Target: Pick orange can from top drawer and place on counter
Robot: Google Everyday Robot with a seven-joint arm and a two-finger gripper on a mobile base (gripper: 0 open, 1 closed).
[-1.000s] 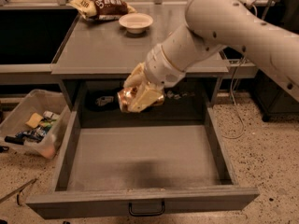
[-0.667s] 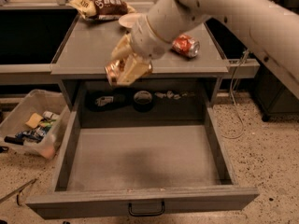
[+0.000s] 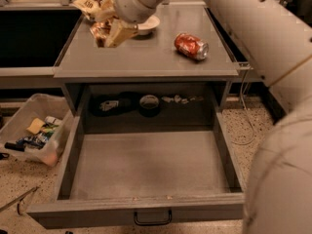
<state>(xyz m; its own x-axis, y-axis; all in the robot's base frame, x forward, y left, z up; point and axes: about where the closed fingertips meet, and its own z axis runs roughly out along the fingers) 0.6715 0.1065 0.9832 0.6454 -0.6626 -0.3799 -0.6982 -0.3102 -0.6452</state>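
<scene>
My gripper is shut on the crushed orange can and holds it above the left part of the grey counter. The can shows as a shiny orange-copper patch between the cream fingers; most of it is hidden by them. The top drawer stands pulled fully out below the counter, with a bare grey floor and a small dark loop handle on its front panel. My arm reaches in from the upper right.
A dented red can lies on its side on the counter's right. A white bowl and a snack bag sit at the counter's back. Dark small items lie behind the drawer. A plastic bin stands on the floor at left.
My gripper has lifted the orange can up from the drawer opening and carried it back and to the left, over the counter. The drawer has stayed open.
</scene>
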